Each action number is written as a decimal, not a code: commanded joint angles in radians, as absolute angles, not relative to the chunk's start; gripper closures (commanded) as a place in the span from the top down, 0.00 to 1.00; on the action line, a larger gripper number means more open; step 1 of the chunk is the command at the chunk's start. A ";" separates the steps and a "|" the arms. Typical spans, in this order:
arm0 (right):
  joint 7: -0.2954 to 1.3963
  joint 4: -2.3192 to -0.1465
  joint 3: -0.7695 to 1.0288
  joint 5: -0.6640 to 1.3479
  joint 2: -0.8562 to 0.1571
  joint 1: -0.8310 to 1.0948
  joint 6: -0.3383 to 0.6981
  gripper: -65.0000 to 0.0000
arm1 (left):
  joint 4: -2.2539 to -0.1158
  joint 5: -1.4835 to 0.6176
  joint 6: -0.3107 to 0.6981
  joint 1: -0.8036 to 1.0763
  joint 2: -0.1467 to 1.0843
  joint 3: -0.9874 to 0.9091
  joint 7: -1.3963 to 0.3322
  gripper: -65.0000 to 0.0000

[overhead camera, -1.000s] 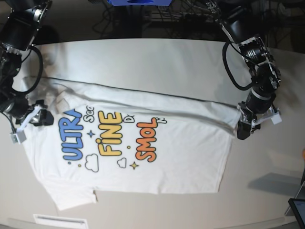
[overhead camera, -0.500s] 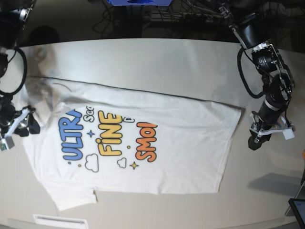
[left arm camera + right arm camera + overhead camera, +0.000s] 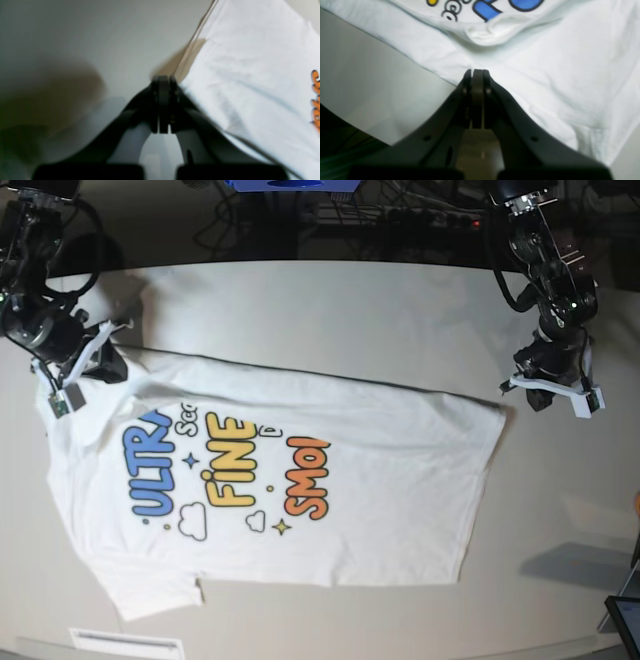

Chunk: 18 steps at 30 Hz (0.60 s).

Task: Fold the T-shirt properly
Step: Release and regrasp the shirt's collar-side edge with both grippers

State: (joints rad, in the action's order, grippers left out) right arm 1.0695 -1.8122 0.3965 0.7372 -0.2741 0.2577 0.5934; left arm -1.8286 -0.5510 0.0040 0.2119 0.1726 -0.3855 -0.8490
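The base view looks down on the whole T-shirt [image 3: 300, 480]; both wrist views look closely along its edges.

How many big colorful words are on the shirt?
3, on the shirt front: blue "ULTRA" on the left, yellow "FINE" in the middle, orange "SMOL" on the right. Folds may hide letters.

Robotics lab, pale worktable [image 3: 330, 310], tangle of black cables [image 3: 400, 215] behind it, dark backdrop
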 commanded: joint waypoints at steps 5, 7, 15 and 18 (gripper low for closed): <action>1.049 -1.755 0.340 0.754 -0.285 0.209 0.596 0.00 | -1.851 -0.544 0.010 0.211 0.186 -0.390 -0.829 0.00; 1.043 -1.727 0.317 0.754 -0.285 0.189 0.596 0.00 | -1.854 -0.544 0.010 0.225 0.186 -0.392 -0.829 0.00; 1.050 -1.595 0.291 0.753 -0.286 0.036 0.595 0.00 | -1.890 -0.545 0.010 0.252 0.191 -0.395 -0.829 0.00; 1.052 -1.550 0.249 0.665 -0.285 -0.051 0.595 0.00 | -1.890 -0.550 0.010 0.265 0.183 -0.446 -0.829 0.00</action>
State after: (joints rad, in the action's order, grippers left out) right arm 1.0760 -1.5330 0.2489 0.6353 -0.2733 -0.0254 0.5903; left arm -1.8709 -0.5503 0.0078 0.2672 0.1719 -0.4370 -0.8490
